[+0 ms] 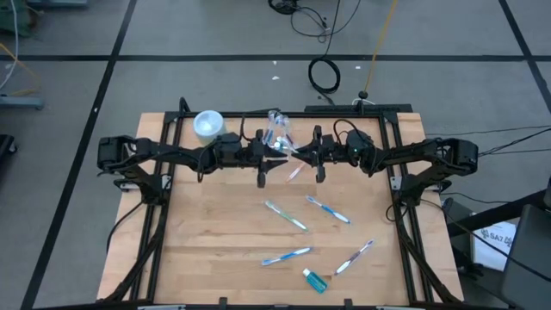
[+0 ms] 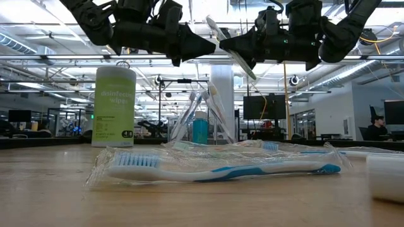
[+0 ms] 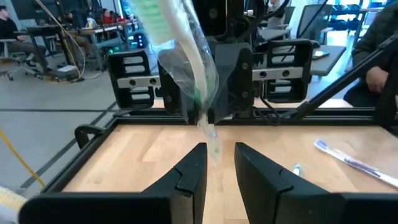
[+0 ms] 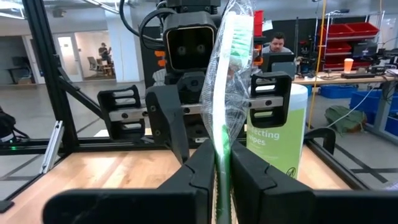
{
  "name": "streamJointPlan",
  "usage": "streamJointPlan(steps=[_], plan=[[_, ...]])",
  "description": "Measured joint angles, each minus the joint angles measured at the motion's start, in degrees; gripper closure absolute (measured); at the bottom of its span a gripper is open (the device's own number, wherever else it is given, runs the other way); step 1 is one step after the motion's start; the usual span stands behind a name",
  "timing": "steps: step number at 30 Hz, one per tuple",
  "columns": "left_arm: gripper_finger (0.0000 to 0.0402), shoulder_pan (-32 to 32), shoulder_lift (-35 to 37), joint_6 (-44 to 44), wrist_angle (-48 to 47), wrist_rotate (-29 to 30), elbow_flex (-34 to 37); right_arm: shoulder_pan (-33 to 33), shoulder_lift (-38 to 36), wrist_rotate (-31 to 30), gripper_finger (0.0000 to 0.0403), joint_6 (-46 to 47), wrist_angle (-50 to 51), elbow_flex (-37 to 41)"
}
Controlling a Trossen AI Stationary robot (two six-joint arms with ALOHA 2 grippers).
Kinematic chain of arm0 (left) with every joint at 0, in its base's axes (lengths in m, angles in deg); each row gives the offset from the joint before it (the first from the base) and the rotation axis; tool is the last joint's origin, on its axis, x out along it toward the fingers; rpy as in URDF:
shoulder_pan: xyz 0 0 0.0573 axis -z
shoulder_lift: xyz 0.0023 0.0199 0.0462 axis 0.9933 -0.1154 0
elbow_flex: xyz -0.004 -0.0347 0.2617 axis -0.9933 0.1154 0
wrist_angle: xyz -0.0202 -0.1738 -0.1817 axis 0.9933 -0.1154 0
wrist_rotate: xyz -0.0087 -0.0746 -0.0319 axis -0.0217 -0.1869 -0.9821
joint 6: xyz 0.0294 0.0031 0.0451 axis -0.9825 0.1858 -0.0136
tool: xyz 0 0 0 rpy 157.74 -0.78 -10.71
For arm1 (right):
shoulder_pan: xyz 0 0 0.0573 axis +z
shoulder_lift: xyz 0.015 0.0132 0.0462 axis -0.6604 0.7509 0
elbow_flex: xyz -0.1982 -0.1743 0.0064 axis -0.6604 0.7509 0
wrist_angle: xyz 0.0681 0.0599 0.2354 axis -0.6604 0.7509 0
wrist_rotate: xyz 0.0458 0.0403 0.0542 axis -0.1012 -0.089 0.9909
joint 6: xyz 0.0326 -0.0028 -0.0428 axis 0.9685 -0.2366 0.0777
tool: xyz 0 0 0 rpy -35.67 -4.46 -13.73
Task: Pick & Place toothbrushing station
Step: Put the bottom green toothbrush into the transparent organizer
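My right gripper [image 4: 222, 171] is shut on a green-and-white toothbrush [image 4: 231, 68] in a clear wrapper, held above the table's far middle. My left gripper [image 3: 221, 167] faces it from the left, open; the wrapper's loose tail [image 3: 212, 142] hangs just beyond its fingertips. The clear cup [image 1: 278, 131] stands behind both grippers, with several toothbrushes and a blue tube [image 2: 200, 129] leaning in it. More wrapped toothbrushes [image 1: 285, 215] [image 1: 328, 209] [image 1: 286, 256] lie flat on the wood, and a blue tube [image 1: 315, 280] lies near the front edge. My right gripper pinches the wrapped toothbrush's handle [image 4: 221, 155] between its two fingers, around the brush's middle. The fingers come in about level from the table's right and lie across the brush. The brush stands nearly upright, slightly tilted, bristle head [image 4: 237, 28] up, lifted clear of the table.
A green canister [image 1: 207, 125] with a pale blue lid stands at the far left, beside the left arm. Black frame rails [image 1: 164, 185] run along the table's left, right and far sides. A wrapped blue-and-white toothbrush [image 2: 221, 169] lies near the front edge.
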Motion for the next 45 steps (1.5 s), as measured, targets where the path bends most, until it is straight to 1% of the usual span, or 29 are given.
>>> streamJointPlan(steps=[3, 6, 10, 14, 18, 20, 22, 24, 27, 31, 37, 39, 42, 45], plan=[[0.0313, -0.42, 0.00, 0.17, -1.26, 0.00, 0.00, 0.01, -0.10, 0.04, 0.0379, 0.20, 0.03, 0.00], [0.0313, -0.80, 0.00, 0.22, -2.12, 0.00, 0.00, -0.10, -1.97, 0.05, 0.0379, 0.16, 1.35, 0.00], [0.0313, -1.33, 0.00, -0.17, -1.58, -0.04, 0.00, -0.39, -6.99, 0.07, 0.0379, -0.25, 8.69, 0.00], [0.0313, -1.62, 0.00, -0.24, 0.21, -0.09, 0.00, -0.42, -11.91, 0.03, 0.0379, -3.57, 16.98, -0.02], [0.0313, -1.88, 0.00, -0.54, 2.62, -0.18, 0.00, -0.35, -12.87, 0.01, 0.0379, -5.17, 19.75, -0.02], [0.0313, -1.90, 0.00, -0.25, 6.31, -0.62, 0.00, -0.29, -11.43, -0.02, 0.0380, -5.06, 18.40, -0.02], [0.0313, -1.92, 0.02, 0.26, 9.05, -3.17, -0.04, 0.28, -8.79, -0.22, 0.0380, -5.04, 15.98, 0.00], [0.0313, -1.99, 0.02, 0.81, 9.60, -5.53, -0.04, 0.88, -6.49, -0.07, 0.0380, -4.32, 11.86, 0.04], [0.0313, -2.07, 0.02, 3.29, 9.68, -6.02, -0.04, 1.94, -3.14, -0.04, 0.0380, -2.44, 2.35, -0.07], [0.0313, -2.05, 0.02, 6.00, 10.44, -6.94, -0.04, 2.80, 0.55, -0.25, 0.0380, -2.18, -3.30, -0.04], [0.0313, -2.05, 0.02, 6.36, 11.12, -7.92, -0.04, 3.82, 4.90, -0.50, 0.0380, -2.22, -4.01, -4.14], [0.0313, -2.07, 0.07, 6.68, 11.25, -9.15, -0.04, 4.14, 5.99, -0.47, 0.0380, -2.49, -3.98, -5.27], [0.0313, -2.05, 0.07, 7.55, 10.93, -9.64, -0.04, 4.15, 6.25, -0.32, 0.0380, -3.55, -3.81, -5.42], [0.0314, -2.05, 0.07, 6.46, 11.18, -9.48, -0.04, 4.09, 5.84, -0.35, 0.0380, -2.84, -3.75, -5.42]])
